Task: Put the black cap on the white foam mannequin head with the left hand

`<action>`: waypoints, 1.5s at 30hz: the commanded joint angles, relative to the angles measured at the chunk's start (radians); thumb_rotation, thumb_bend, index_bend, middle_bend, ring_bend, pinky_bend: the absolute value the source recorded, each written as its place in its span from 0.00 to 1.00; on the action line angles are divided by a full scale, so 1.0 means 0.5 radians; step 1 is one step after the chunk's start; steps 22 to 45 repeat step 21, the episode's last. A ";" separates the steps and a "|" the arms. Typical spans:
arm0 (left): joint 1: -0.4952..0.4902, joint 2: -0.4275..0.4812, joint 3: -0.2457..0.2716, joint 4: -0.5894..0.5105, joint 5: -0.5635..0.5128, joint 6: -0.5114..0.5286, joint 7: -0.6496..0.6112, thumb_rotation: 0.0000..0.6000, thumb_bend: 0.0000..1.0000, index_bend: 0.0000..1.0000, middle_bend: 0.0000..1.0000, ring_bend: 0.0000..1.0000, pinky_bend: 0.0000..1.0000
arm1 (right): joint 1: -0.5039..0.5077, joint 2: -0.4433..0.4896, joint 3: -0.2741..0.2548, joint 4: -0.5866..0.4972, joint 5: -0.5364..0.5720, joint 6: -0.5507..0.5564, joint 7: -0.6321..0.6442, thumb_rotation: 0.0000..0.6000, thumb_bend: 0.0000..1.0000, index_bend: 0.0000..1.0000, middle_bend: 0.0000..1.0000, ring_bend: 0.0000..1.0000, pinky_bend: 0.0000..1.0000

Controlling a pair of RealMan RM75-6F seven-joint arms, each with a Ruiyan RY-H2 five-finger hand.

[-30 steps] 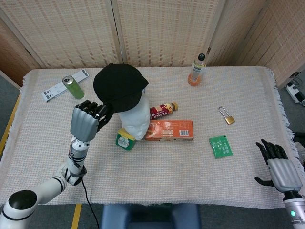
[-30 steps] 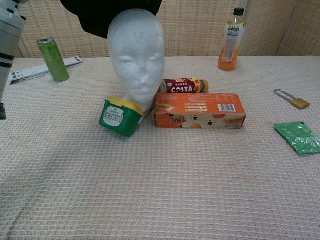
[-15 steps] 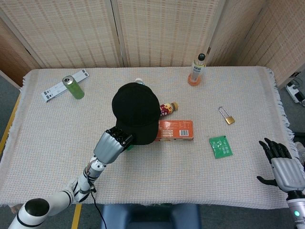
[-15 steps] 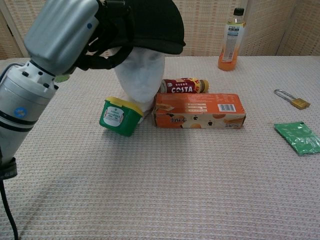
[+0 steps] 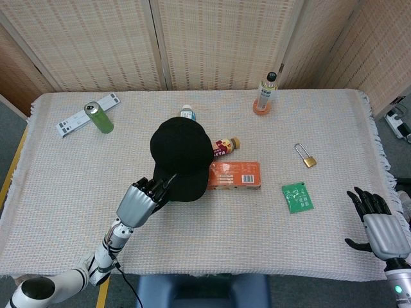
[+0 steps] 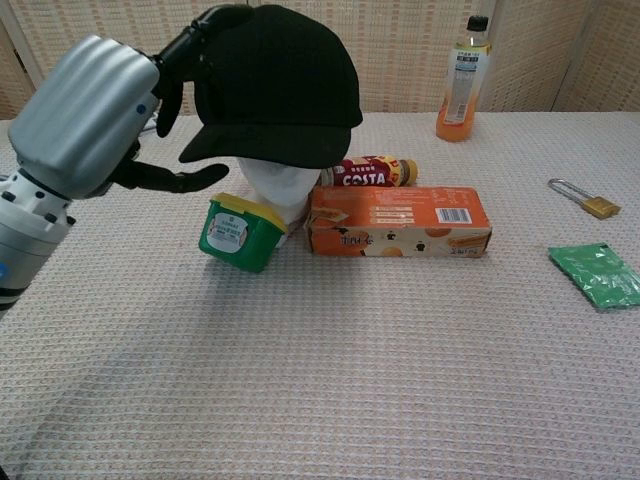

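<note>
A: Woven straw-coloured screens close the room behind a table under a pale knitted cloth (image 5: 77,192). What crowds the middle?

B: The white foam mannequin head (image 6: 280,186) stands there, mostly hidden under the black fabric cap (image 5: 182,156), which sits on it with the brim low over the face. A green tub with a yellow lid (image 6: 238,232) leans against its base on one side; a long orange cardboard box (image 6: 398,221) lies just beside it on the other, and a dark red Costa bottle (image 6: 368,171) lies behind that box.

A: And the left hand (image 6: 88,115)?

B: Its fingers are spread, dark fingertips (image 6: 200,28) at the cap's side and the thumb under the brim. I cannot tell whether they touch it.

A: The right hand (image 5: 379,224)?

B: Low by the table's near corner, fingers apart, holding nothing.

A: Farther out?

B: A green drink can (image 5: 99,117) upright beside a flat white remote (image 5: 88,114); a clear bottle of orange liquid (image 5: 264,94) at the back; a brass padlock (image 5: 306,156); a green foil sachet (image 5: 297,197). A small white-capped bottle (image 5: 186,113) peeks from behind the cap.
</note>
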 commanded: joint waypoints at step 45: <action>0.972 1.606 0.395 -1.597 -0.573 -0.225 -0.106 1.00 0.10 0.11 0.17 0.06 0.14 | -0.045 -0.105 -0.017 0.038 -0.186 0.160 -0.005 1.00 0.04 0.00 0.00 0.00 0.00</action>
